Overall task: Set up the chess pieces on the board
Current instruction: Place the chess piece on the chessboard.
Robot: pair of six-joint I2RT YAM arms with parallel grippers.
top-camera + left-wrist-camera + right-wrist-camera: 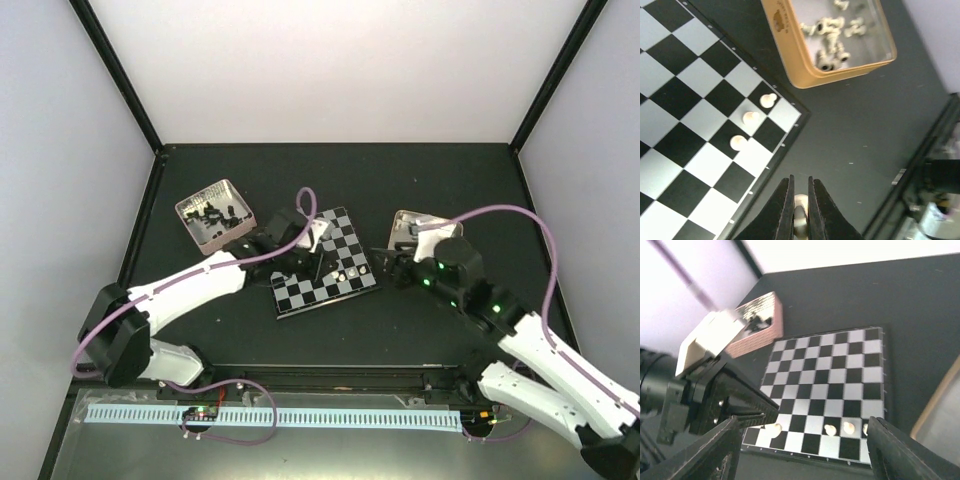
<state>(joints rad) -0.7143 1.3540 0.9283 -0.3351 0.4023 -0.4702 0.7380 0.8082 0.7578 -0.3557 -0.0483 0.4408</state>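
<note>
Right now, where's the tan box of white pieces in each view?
Top external: tan box right of the board, mid-frame.
Left wrist: box top centre, past the board's corner.
Right wrist: only its rim, lower right edge.
Shared landmark: the board, beside it in all three.

Table (400, 180): board (350, 250), pink tray (202, 194), tan box (408, 226)

Your board (355, 245) lies flat, black-and-silver checks, dark rim. You've three cream chess pieces (751, 117) upright on neighbouring squares, second row in from one edge, near a corner. A fourth cream piece (800, 215) sits pinched in the left gripper (800, 178).
</note>
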